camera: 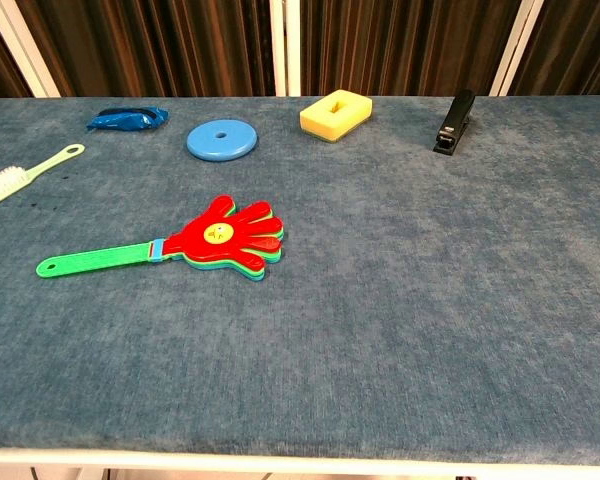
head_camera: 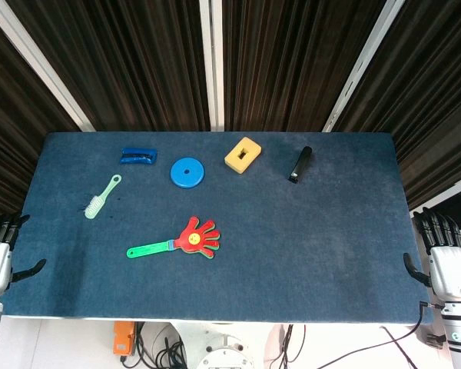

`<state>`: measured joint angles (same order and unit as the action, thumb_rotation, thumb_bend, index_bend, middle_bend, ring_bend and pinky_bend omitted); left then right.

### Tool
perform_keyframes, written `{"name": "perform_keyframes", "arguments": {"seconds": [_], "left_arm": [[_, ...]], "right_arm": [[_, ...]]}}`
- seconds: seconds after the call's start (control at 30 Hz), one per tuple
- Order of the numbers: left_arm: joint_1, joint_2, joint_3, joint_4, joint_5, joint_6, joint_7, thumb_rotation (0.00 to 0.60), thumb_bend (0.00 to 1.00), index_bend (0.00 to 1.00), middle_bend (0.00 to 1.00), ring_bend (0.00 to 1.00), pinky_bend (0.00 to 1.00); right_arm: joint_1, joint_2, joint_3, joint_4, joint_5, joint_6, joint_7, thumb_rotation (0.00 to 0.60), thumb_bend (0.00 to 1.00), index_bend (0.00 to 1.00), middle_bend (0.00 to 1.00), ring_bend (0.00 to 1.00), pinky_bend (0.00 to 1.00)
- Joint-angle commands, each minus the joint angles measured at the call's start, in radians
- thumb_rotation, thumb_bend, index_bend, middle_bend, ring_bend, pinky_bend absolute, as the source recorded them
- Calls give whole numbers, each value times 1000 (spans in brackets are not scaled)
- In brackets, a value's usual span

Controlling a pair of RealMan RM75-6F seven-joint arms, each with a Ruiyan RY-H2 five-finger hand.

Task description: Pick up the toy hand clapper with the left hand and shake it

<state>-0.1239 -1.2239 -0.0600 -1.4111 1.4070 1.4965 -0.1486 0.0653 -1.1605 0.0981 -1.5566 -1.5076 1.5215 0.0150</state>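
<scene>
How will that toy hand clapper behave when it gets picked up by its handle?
The toy hand clapper looks like thin plastic, so probably light and stiff. Its stacked palms seem loosely layered, likely to flap. Lying flat, the slim green handle may resist pinching.

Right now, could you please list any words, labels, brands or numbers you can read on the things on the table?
None can be read in either view.
Toy hand clapper: a small yellow face mark on the red palm, no lettering.
Black stapler, yellow block, blue disc, blue packet, brush: no legible text.
</scene>
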Motion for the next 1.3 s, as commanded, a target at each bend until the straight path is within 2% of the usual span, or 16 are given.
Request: {"name": "perform_keyframes", "arguments": {"seconds": [0.03,0.37,0.63,0.87,1.13,1.3], "left_arm": [[1,0,-2,-1,5,0,0,600,132,127,72,0,45],[-6,12,-3,-40,27,-17,19,600,126,127,72,0,45],[-83,0,3,-104,83,-123,-13,600,115,128,82,0,50],[-177,-69,-30,-157,74,-237,-45,600,88,154,92,0,64],[-261,-198,-51,-182,-31,-371,86,600,86,189,105,0,64],[-285,-263,-48,-162,-60,-404,118,600,86,207,119,0,64]], "right_arm": [[2,0,2,-3,0,1,-2,600,316,0,0,0,0],[5,3,0,-4,-1,1,-3,600,317,0,0,0,0],[7,13,2,-10,6,-4,-15,600,317,0,0,0,0],[4,18,6,-9,16,2,-15,600,316,0,0,0,0],[4,23,11,-6,22,5,-5,600,317,0,0,0,0],[5,27,12,-4,19,5,4,600,317,0,0,0,0]]}}
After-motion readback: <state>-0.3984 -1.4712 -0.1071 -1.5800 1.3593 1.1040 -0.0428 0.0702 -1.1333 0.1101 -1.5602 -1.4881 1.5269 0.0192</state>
